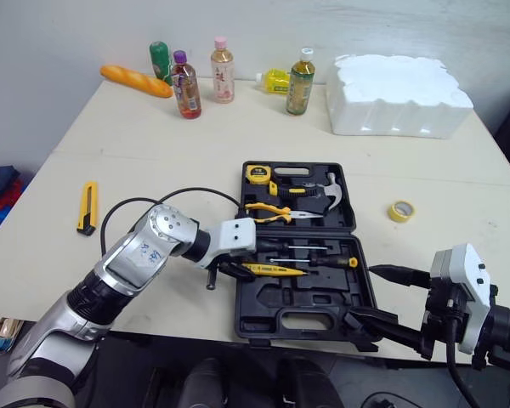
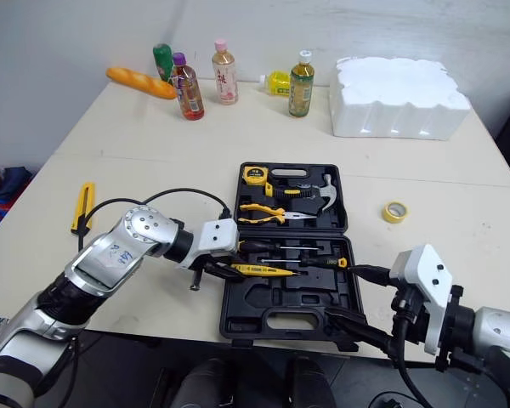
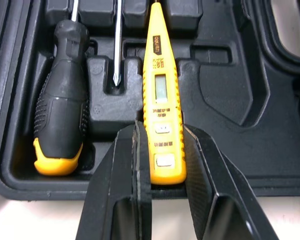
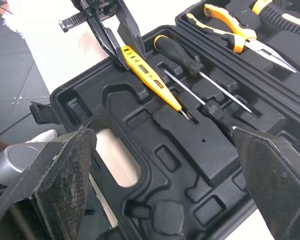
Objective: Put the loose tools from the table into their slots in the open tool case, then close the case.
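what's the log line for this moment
left gripper: shut on tester pen, at tool case | right gripper: open | on table: utility knife, tape roll

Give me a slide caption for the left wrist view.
Left gripper clamps the yellow tester pen inside the tool case, beside a black-handled screwdriver.

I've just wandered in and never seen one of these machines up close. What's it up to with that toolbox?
The robot is packing tools into the open tool case on the table. Its left hand grips a yellow tester pen, held low over the case's tray beside the screwdrivers. Its right hand hangs open by the case's right front corner, holding nothing. A yellow utility knife and a roll of tape lie loose on the table, and the case is not yet closed.
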Motion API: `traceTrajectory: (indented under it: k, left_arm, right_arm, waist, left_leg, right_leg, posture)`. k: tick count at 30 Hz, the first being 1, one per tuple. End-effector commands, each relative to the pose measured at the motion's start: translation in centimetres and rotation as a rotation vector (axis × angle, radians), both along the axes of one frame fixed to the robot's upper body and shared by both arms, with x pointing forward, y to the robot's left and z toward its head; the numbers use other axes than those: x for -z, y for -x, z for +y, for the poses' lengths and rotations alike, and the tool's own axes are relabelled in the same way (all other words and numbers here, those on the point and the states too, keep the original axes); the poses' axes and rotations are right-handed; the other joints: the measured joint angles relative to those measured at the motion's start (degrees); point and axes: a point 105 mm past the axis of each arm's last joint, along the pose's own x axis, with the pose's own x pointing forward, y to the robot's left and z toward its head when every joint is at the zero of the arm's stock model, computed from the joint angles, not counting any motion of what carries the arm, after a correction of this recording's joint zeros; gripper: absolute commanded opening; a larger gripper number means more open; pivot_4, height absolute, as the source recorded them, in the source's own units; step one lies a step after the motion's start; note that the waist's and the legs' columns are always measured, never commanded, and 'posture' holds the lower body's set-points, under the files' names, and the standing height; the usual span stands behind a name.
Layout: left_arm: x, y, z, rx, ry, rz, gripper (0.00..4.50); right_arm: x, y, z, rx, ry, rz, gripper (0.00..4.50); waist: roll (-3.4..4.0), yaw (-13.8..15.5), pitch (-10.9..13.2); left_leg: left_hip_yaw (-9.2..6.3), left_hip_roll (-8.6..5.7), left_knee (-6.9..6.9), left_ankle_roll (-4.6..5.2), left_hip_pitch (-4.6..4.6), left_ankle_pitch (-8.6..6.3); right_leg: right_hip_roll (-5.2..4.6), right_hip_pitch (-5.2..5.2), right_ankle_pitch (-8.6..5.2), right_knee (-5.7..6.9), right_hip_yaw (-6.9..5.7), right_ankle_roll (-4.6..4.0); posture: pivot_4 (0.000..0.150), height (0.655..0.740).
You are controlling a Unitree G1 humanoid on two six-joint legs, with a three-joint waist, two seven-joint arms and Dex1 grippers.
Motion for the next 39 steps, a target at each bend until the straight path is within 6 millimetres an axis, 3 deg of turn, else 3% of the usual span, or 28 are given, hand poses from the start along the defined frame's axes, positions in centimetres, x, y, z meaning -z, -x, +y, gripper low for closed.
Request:
traceTrajectory:
  k: [1, 7, 11, 18, 27, 31, 37, 39]
  left_arm:
    - [-0.5, 0.2, -0.4, 0.003, 0.023, 0.013, 1.91]
    - [-2.5, 0.6, 0.0, 0.026, 0.062, 0.013, 4.44]
    - [-3.6, 0.6, -0.1, 0.058, 0.106, 0.001, 4.44]
    - [-3.2, -0.2, 0.3, 0.072, 0.160, 0.002, 4.44]
    - [-0.4, -0.2, 0.1, 0.041, 0.062, 0.045, 4.44]
    - [0.0, -0.8, 0.6, 0.024, 0.015, 0.006, 3.21]
    - [-0.2, -0.3, 1.5, 0.045, -0.008, 0.008, 0.53]
    - [-0.3, -0.2, 1.4, 0.054, -0.010, 0.003, 0.52]
  right_arm:
    - [-0.6, 0.3, 0.3, -0.015, 0.008, -0.038, 4.50]
    - [-0.7, 0.2, 0.2, -0.012, 0.009, -0.039, 4.50]
    - [-0.7, 0.2, 0.2, -0.009, 0.013, -0.044, 4.50]
    - [-0.7, 0.1, 0.0, -0.001, 0.020, -0.049, 4.50]
    - [-0.5, 0.5, -0.1, 0.002, 0.031, -0.042, 4.50]
    - [-0.5, 0.5, -0.1, 0.003, 0.034, -0.043, 4.50]
    - [-0.5, 0.5, -0.1, 0.008, 0.033, -0.047, 4.50]
    - [-0.4, 0.5, -0.2, 0.009, 0.032, -0.048, 4.50]
  waist:
    - [0.00, 0.1, 0.0]
    - [0.00, 0.1, 0.0]
    - [0.00, 0.0, 0.0]
    - [0.00, -0.2, 0.0]
    - [0.00, -0.3, 0.0]
    - [0.00, -0.4, 0.0]
    - [0.01, -0.5, 0.0]
    - [0.01, -0.5, 0.0]
  left_leg:
    - [0.00, 0.00, 0.01, 0.00, 0.00, 0.00]
    - [-0.01, 0.02, 0.02, 0.00, 0.00, 0.00]
    - [-0.01, 0.03, 0.02, -0.03, 0.00, 0.02]
    - [0.00, 0.01, 0.03, -0.05, 0.01, 0.03]
    - [0.00, 0.02, 0.07, -0.03, 0.00, 0.02]
    - [0.00, 0.01, 0.07, -0.03, 0.00, 0.02]
    - [0.00, 0.03, 0.07, -0.03, 0.02, 0.02]
    - [0.00, 0.03, 0.07, -0.03, 0.02, 0.02]
  right_leg:
    - [0.00, 0.01, 0.00, 0.01, 0.00, 0.00]
    - [0.02, 0.00, 0.00, 0.05, 0.00, 0.00]
    - [0.03, -0.01, 0.00, 0.05, 0.00, 0.00]
    - [0.04, 0.00, 0.00, 0.06, 0.00, 0.00]
    - [0.04, 0.00, 0.00, 0.08, 0.00, 0.00]
    - [0.05, 0.00, 0.00, 0.08, 0.00, 0.00]
    - [0.07, -0.01, 0.00, 0.12, 0.00, 0.00]
    - [0.07, -0.01, 0.00, 0.12, 0.00, 0.00]
  posture:
    - [0.150, 0.7355]
    - [0.150, 0.7355]
    - [0.150, 0.7355]
    - [0.150, 0.7355]
    - [0.150, 0.7355]
    - [0.150, 0.7355]
    - [0.150, 0.7355]
    - [0.150, 0.7355]
